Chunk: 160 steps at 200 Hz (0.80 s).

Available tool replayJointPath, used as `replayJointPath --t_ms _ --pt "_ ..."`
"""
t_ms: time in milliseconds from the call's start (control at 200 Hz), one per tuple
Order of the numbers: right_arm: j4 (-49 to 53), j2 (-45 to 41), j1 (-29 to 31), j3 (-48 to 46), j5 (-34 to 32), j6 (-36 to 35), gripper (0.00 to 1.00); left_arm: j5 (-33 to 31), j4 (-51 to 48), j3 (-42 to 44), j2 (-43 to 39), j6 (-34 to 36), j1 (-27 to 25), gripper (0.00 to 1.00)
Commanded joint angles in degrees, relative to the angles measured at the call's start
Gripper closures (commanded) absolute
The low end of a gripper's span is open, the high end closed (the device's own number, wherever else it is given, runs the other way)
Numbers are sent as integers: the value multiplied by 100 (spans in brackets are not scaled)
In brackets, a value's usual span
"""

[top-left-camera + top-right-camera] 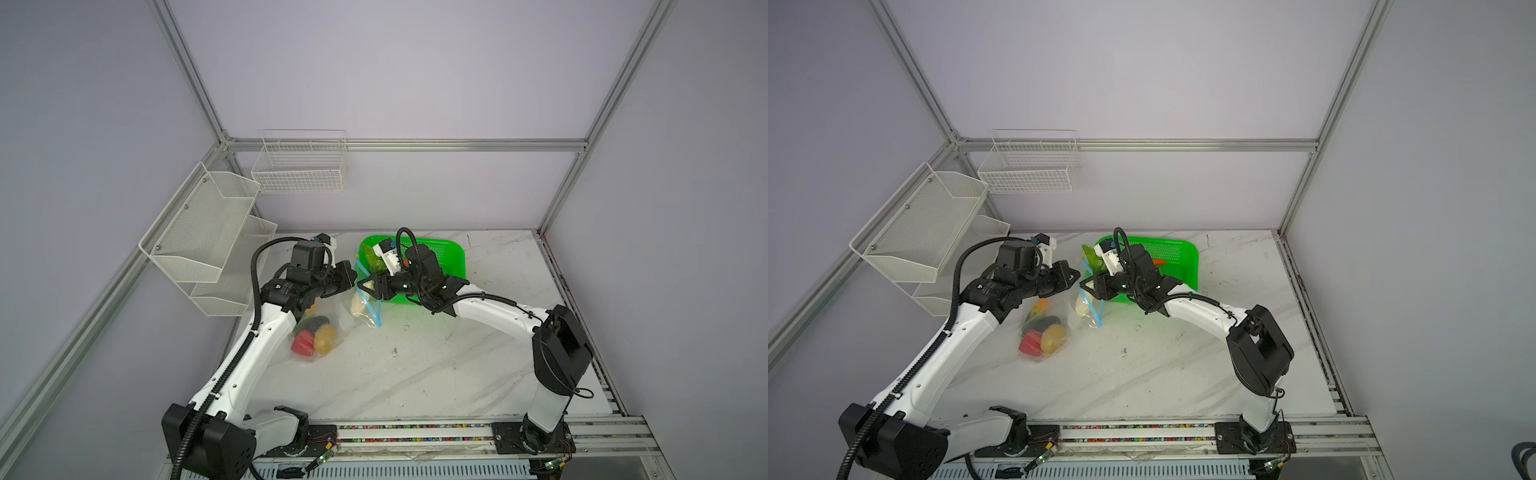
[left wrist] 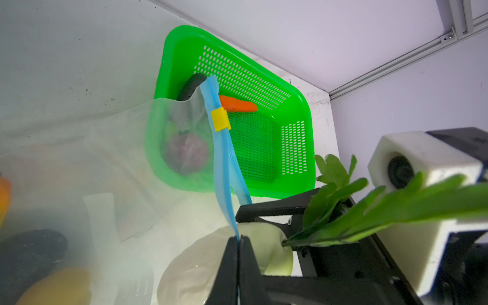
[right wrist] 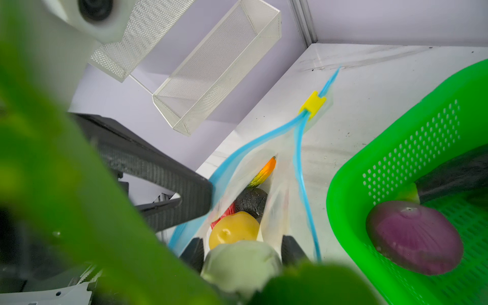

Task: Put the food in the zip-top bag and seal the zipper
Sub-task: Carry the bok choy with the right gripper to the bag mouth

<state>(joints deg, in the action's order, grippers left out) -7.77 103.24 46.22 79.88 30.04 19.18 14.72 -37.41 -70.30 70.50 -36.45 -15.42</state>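
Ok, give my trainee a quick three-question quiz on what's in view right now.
1. True or false: the left pincer is clamped on the zipper.
2. The right pincer holds: A potato, B white radish, C pepper?
3. Which foods lie in the green basket?
Key: 1 true. 2 B. 3 carrot, purple onion, dark eggplant.
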Motion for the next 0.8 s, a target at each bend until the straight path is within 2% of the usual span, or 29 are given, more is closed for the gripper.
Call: replayJointPath --t_ms 0,210,570,710,795 --pt "366 141 131 268 142 -248 50 62 146 -519 -133 -47 37 100" --pt "805 170 250 414 118 -497 49 41 154 -510 -129 -29 27 100" --pt "1201 355 292 702 130 -722 37 62 216 -427 -150 -32 30 100" --pt "1276 361 292 835 107 -755 37 40 216 -430 -154 -15 31 100" --pt "1298 355 293 903 157 -723 41 48 223 -474 -118 -12 31 100"
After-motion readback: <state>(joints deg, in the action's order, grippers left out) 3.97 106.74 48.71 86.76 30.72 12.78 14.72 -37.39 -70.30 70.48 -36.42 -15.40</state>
